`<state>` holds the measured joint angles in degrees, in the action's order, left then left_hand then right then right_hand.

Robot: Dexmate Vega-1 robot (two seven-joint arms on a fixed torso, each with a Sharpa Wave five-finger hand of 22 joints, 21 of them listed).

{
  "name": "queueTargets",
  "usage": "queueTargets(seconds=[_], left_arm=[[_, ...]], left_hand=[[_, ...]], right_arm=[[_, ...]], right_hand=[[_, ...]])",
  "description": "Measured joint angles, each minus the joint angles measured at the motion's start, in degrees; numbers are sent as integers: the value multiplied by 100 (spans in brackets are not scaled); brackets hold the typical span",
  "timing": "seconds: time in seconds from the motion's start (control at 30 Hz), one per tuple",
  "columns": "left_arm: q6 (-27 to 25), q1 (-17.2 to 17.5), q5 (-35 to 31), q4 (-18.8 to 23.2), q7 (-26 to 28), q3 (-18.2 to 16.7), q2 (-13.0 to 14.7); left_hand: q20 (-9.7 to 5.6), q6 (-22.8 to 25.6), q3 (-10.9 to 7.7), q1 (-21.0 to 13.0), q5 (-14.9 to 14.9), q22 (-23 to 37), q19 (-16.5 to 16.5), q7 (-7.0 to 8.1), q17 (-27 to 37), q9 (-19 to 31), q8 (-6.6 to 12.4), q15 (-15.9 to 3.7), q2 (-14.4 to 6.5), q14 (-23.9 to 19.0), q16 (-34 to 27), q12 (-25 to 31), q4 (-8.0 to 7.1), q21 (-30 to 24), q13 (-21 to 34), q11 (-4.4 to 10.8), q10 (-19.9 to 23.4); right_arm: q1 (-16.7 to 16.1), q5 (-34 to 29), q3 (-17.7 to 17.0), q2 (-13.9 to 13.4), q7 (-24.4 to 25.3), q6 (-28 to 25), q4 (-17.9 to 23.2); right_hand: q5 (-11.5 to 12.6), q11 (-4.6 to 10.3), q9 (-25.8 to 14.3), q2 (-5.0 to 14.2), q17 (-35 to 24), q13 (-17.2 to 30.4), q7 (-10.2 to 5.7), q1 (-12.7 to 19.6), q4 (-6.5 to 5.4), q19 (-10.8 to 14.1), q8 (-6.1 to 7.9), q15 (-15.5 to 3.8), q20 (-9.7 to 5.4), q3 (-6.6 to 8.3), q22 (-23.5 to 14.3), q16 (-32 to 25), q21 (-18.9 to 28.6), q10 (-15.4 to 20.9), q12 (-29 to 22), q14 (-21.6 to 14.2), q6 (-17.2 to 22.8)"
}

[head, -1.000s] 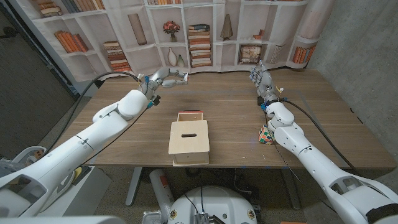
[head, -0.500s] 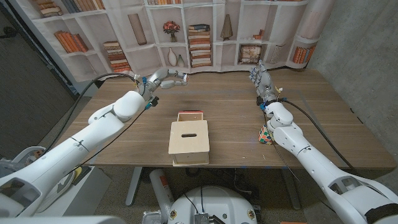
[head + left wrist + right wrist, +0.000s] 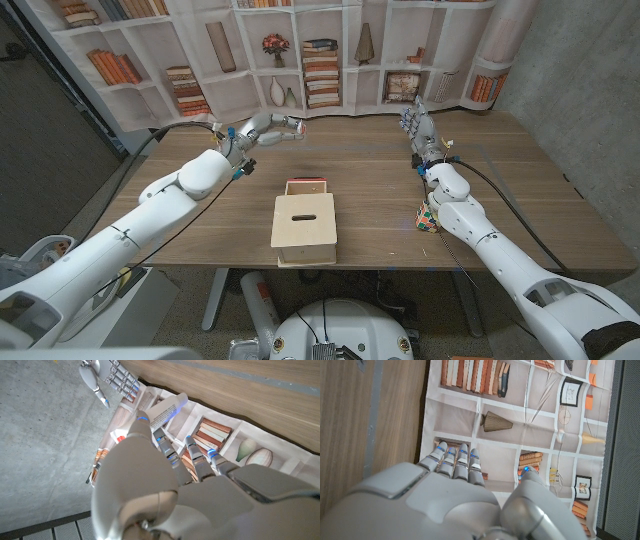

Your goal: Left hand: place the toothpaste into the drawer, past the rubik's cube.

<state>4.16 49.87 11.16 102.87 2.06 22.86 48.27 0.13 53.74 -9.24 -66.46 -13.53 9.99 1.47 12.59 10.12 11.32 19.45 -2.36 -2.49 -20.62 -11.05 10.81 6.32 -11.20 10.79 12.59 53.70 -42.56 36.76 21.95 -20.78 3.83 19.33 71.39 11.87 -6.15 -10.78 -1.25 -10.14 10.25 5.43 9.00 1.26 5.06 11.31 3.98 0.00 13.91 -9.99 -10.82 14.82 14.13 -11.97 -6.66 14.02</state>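
The left hand holds the toothpaste up in the air in the upper left middle of the frame, so it is picked up but not yet in the drawer below.

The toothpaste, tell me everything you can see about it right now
The toothpaste is a white tube with small printed text and a white cap end. The left hand holds it in its fingers, lifted above the far left part of the wooden table, its cap end pointing down toward the table. It touches nothing else, and it is well short of the wooden drawer box.
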Motion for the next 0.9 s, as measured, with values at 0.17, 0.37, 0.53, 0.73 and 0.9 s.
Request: queueTargets(seconds=[0.17, 0.37, 0.53, 0.73, 0.9], left_arm=[[250, 89, 262, -143, -167, -86, -32], [354, 143, 398, -149, -255, -119, -18], [378, 164, 473, -138, -313, -129, 0], [375, 213, 538, -30, -396, -136, 73], [319, 264, 556, 72, -415, -140, 121]], left_hand=[[20, 32, 0, 0, 0, 0, -20, 32, 0, -2, 0, -3, 0, -3, 0, 0, 0, 0, 0, 22, 23], [20, 63, 0, 0, 20, 0, -20, 1, 1, 2, -1, -31, 0, -31, 0, 0, 0, 0, -1, 1, 62], [61, 63, 0, 0, 40, 0, -20, 1, 1, 2, -1, -31, 0, -31, 0, 0, 0, 0, -1, 1, 62], [81, 63, 0, 0, 40, 0, 1, 1, 1, -10, -1, -31, 0, -31, 0, 0, 0, 0, -1, 1, 62], [80, 63, 0, 0, 61, 0, 0, 1, 1, -15, -1, -31, 0, -31, 0, 0, 0, 0, -1, 1, 62]], right_arm=[[30, 7, 10, 11, -41, 11, -45], [53, -11, 26, 17, -43, 16, -73], [65, -40, 33, 19, -37, 17, -81], [70, -57, 40, 20, -24, 17, -83], [71, -63, 42, 20, -14, 17, -83]], right_hand=[[0, 0, 0, 0, 0, 0, 0, 0, 0, 0, 0, 0, 0, 0, 0, 0, 0, 0, 0, 0, 0], [0, 0, 0, 23, 0, 0, 0, -23, 0, 0, 0, 0, 0, 0, 0, 0, -21, 0, 0, 0, 0], [0, 0, 0, 76, 0, 0, 0, -76, 0, 0, 0, 0, 0, 0, 0, 0, -21, 0, 0, 0, 0], [0, 0, 0, 76, 0, 0, 0, -76, 0, 0, 0, 0, 0, 0, 0, 0, -43, 0, 0, 0, 0], [0, 0, 0, 76, 0, 0, 0, -76, 0, 0, 0, 0, 0, 0, 0, 0, -43, 0, 0, 0, 0]])
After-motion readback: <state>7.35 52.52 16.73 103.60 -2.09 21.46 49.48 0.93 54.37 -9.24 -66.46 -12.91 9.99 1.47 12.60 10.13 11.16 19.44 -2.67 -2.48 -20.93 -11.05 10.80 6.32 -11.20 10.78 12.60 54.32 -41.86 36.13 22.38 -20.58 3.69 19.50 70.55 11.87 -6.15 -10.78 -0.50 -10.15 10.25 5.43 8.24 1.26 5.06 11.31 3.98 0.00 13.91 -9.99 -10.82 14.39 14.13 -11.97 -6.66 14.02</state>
